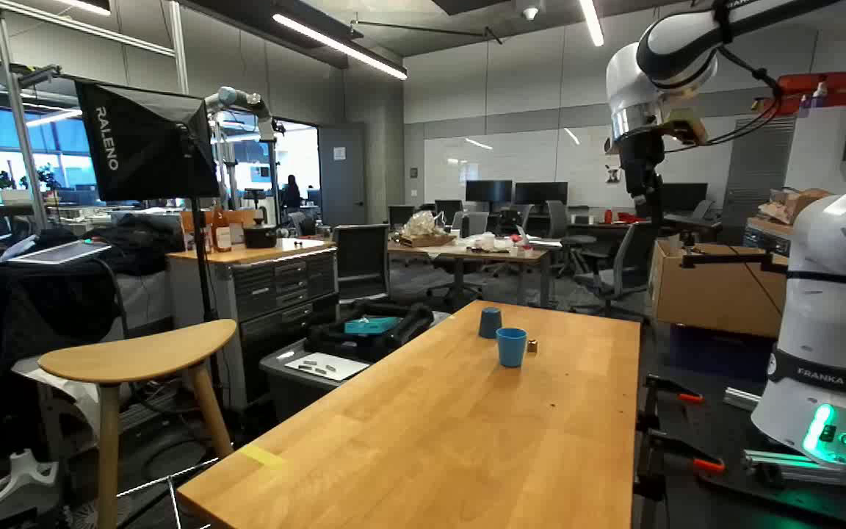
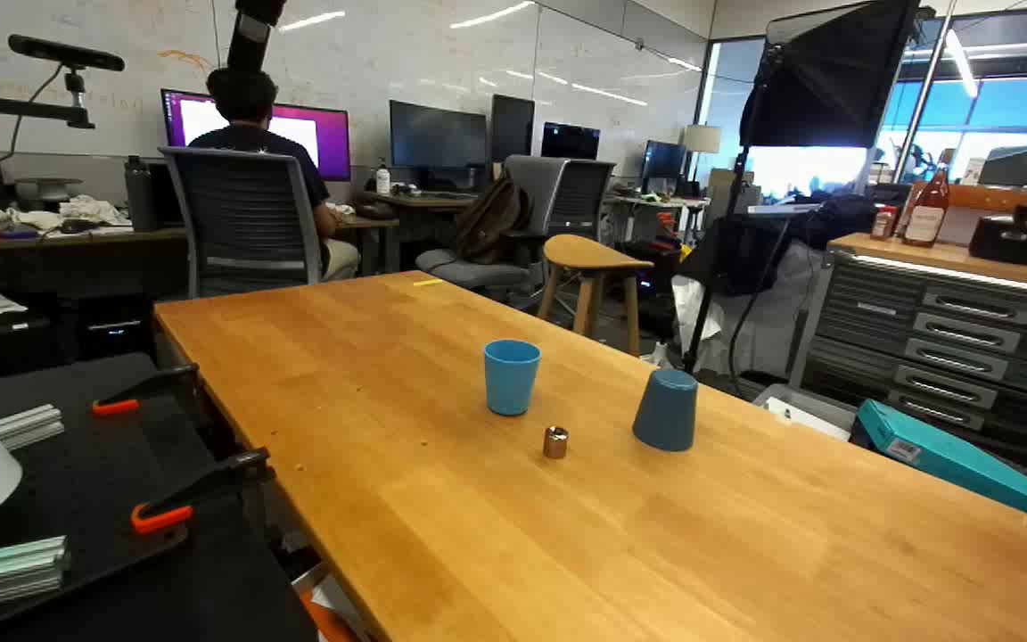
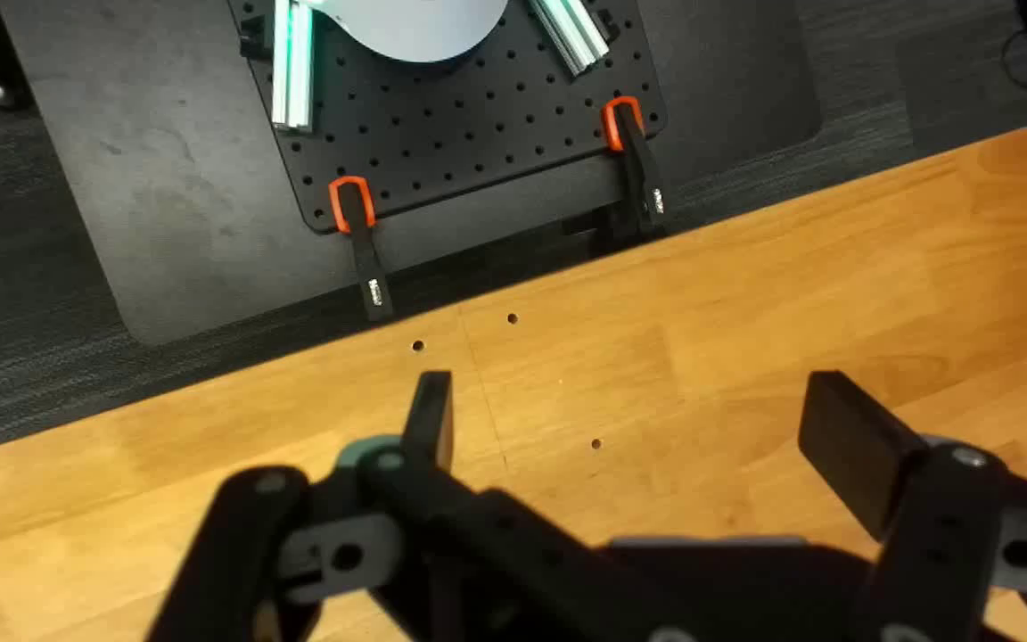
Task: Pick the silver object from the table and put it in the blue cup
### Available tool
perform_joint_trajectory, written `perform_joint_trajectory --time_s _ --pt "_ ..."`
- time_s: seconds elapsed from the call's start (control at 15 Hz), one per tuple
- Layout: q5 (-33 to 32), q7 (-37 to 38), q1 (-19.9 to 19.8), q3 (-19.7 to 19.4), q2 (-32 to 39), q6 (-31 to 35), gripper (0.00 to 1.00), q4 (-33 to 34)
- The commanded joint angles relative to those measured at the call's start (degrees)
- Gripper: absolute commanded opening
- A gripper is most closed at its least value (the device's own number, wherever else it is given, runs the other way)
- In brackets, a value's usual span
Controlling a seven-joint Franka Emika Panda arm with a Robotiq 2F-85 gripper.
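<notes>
Pincer [image 3: 638,437] spread wide, empty | silver object [image 2: 555,444] — well inside table [image 2: 745,544] edges, near blue cup [image 2: 511,383]

In an exterior view, a black softbox [image 1: 147,143] lettered RALENO stands at upper left, a wooden stool [image 1: 140,353] at lower left and a cardboard box [image 1: 713,290] at middle right. At upper left of an exterior view, a dark-haired person [image 2: 250,134] sits in a grey chair [image 2: 242,218] before a monitor [image 2: 329,143]. Along that view's right side, a bottle [image 2: 927,214] stands on a drawer cabinet [image 2: 915,312], with a teal case [image 2: 968,464] lower down. The wrist view's upper half shows 2 clamps [image 3: 362,241] with orange ends, well apart.
</notes>
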Motion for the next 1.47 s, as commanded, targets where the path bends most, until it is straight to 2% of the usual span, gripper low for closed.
perform_joint_trajectory --time_s 0.0,0.13,0.27,0.4,0.53,0.87,1.07,1.13,1.2,1.4 --pt "0.6 -0.8 -1.4 1.1 0.2 -0.1 1.0 0.1" --pt "0.6 -0.8 -1.4 1.1 0.2 -0.1 1.0 0.2" --pt "-0.2 -0.6 -0.4 3.3 -0.7 0.8 1.0 -0.7" --pt "-1.9 1.3 -0.4 5.7 2.5 5.1 1.0 -0.7" --pt "-5.8 3.5 -2.0 7.0 8.0 15.3 1.0 -0.5" --pt "-16.0 10.0 -8.6 4.0 23.3 39.3 1.0 2.5" --pt "-20.6 17.1 -13.1 2.5 34.6 50.1 1.0 6.0" --pt "-19.2 18.1 -13.1 1.9 38.2 46.6 1.0 8.2" --pt "-18.5 14.3 -11.7 1.7 30.3 47.3 1.0 2.6" --pt "-18.6 17.7 -11.6 0.6 39.8 47.1 1.0 6.9"
